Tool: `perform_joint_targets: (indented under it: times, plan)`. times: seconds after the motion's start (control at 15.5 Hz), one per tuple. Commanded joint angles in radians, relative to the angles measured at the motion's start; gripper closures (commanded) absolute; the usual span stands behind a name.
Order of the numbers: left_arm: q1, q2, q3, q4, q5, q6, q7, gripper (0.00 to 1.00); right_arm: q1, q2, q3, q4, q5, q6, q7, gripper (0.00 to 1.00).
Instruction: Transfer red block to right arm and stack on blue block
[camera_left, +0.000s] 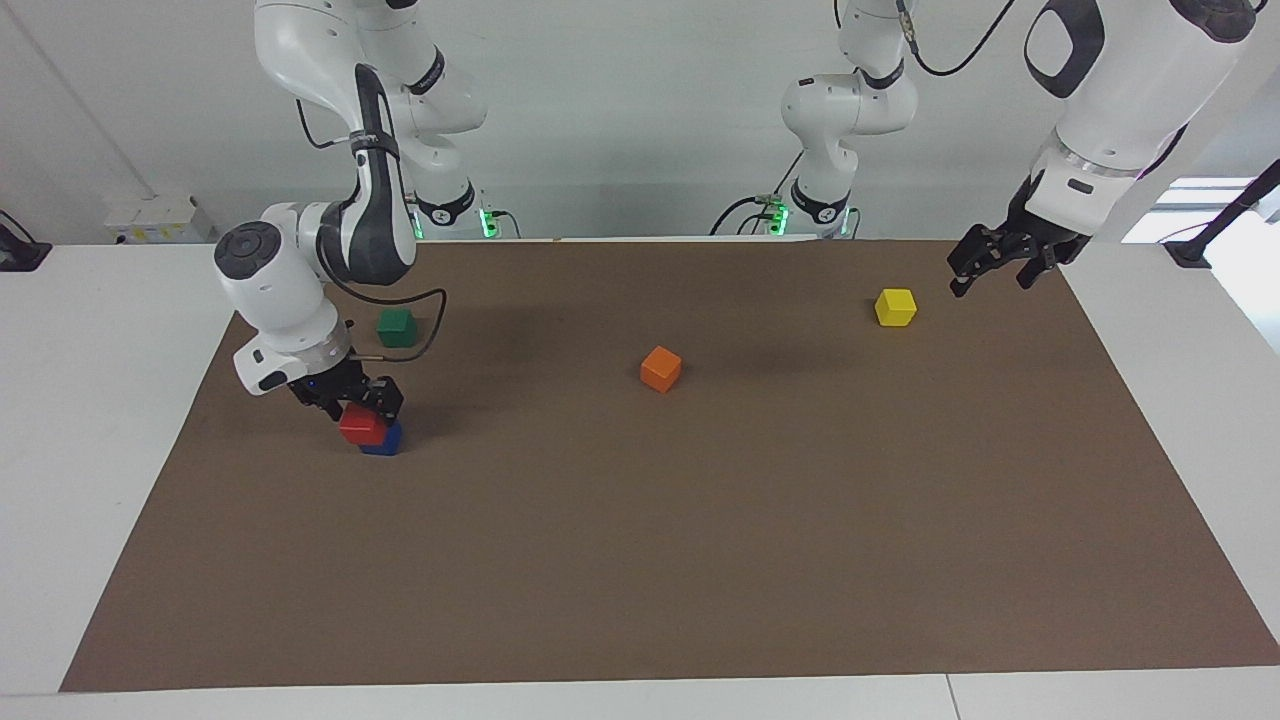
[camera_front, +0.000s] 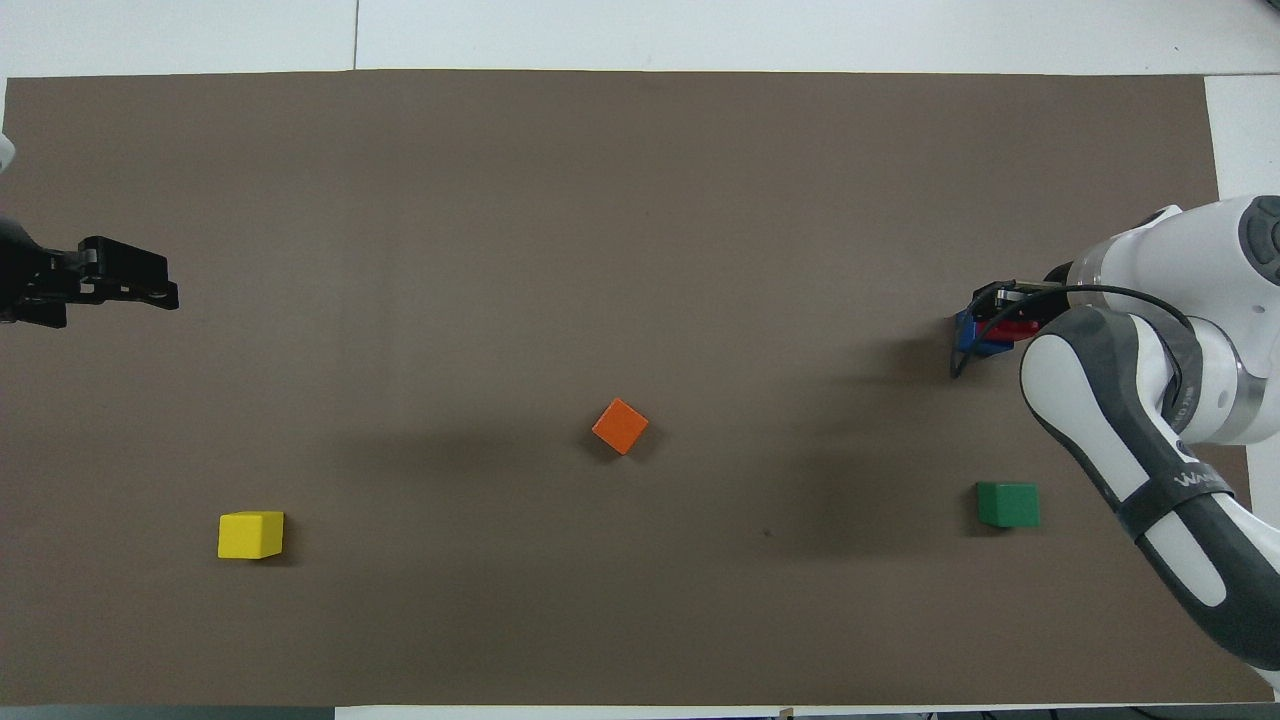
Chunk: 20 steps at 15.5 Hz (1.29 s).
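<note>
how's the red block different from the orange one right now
The red block sits on the blue block at the right arm's end of the mat; the orange block lies alone on the mat near its middle. The right gripper is at the red block; no gripper is near the orange one. Both are cubes of about the same size.

The red block (camera_left: 361, 425), a small bright cube, sits on the blue block (camera_left: 385, 440), shifted slightly off its top, toward the right arm's end of the surface (camera_left: 640, 560). The right arm (camera_left: 300, 300) bends down over the pair, its tool (camera_left: 350, 405) at the red block.
</note>
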Motion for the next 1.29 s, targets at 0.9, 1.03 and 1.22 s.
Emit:
perform_joint_targets:
  times: [0.9,1.03,1.22]
  plan:
    - [0.004,-0.003,-0.007,-0.001,-0.009,-0.021,-0.005,0.0,0.009,-0.156,0.032,0.207,-0.008,-0.424,0.014,0.0]
    - [0.004,-0.009,-0.007,-0.005,-0.009,-0.026,-0.005,0.0,0.01,-0.207,0.032,0.22,-0.008,-0.487,0.013,0.0]
    - [0.004,-0.011,-0.007,-0.008,-0.009,-0.026,-0.005,0.0,0.009,-0.223,0.032,0.338,-0.002,-0.677,0.013,0.0]
